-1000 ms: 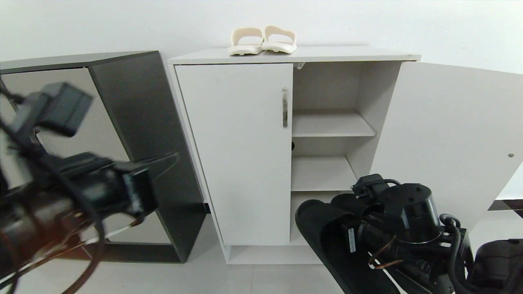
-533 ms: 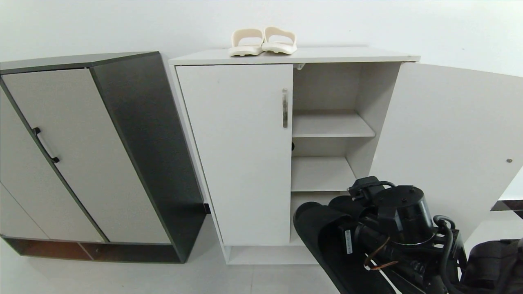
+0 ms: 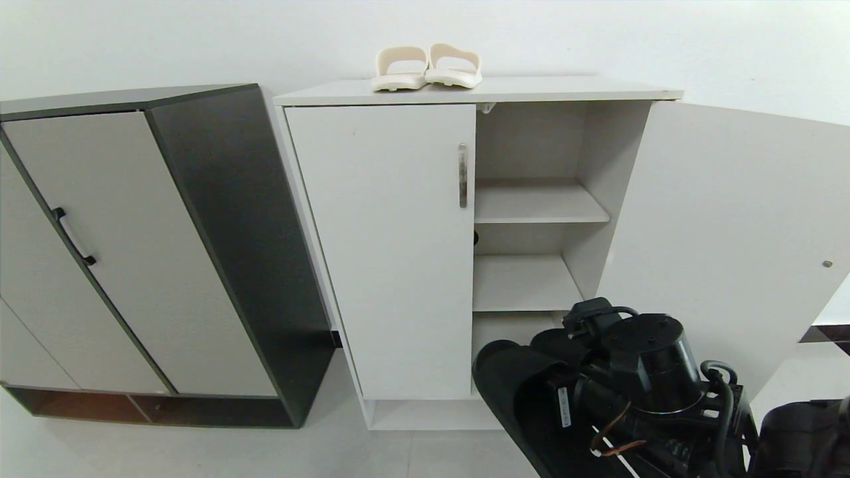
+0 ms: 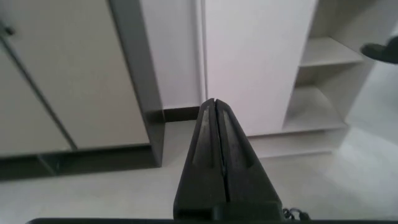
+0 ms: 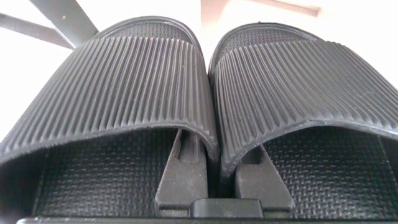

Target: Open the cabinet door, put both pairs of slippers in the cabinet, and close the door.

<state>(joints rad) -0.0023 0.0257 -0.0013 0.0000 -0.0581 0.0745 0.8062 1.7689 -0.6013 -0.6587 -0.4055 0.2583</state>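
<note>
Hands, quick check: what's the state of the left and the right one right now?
Left hand: shut, holding nothing.
Right hand: shut on the black slippers, pinching their inner sides together.

The left gripper (image 4: 214, 103) is pulling away from in front of the dark cabinet (image 3: 232, 232). The right gripper (image 5: 214, 180), clamping the black slippers (image 3: 518, 385), is sinking slightly lower.
</note>
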